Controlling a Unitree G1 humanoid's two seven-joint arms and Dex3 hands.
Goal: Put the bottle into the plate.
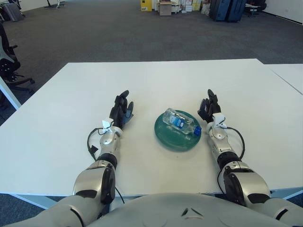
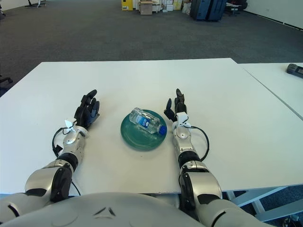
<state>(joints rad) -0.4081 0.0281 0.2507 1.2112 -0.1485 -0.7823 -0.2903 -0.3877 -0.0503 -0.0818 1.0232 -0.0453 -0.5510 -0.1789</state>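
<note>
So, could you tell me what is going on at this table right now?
The bottle lies on its side in the green plate, blue cap toward the robot's right, so the placing looks done. Nothing is being held. The left hand shows over the white table to the left of the plate, fingers open, and the right hand shows just right of the plate, also open and apart from the bottle.

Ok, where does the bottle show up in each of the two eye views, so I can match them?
Left eye view: the bottle lies on its side in the green plate, right of centre, blue cap toward the right hand.
Right eye view: the bottle is near the middle, in the same plate.
Shared landmark: the plate between the two hands.
</note>
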